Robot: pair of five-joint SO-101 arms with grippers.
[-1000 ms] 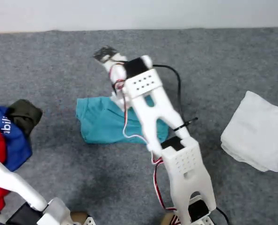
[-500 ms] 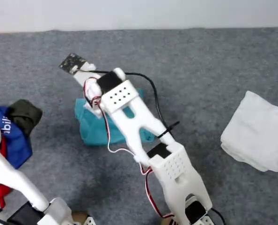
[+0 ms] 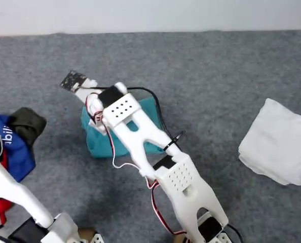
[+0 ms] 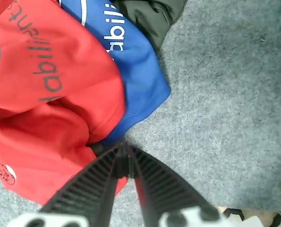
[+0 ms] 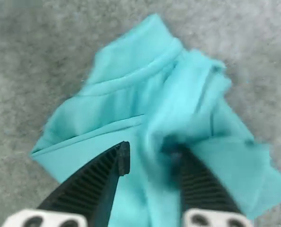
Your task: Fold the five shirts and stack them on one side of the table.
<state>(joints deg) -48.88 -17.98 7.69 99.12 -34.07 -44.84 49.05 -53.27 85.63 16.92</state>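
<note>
Grey carpeting is seen covering the worktop, on which a folded white shirt is laid at the right of the high view, well apart from a crumpled teal shirt near the middle. The right gripper is held spread just above the teal shirt, with a raised fold between its fingers. The left gripper is pressed together at the edge of a red shirt, which is heaped with a blue shirt and a dark green shirt.
</note>
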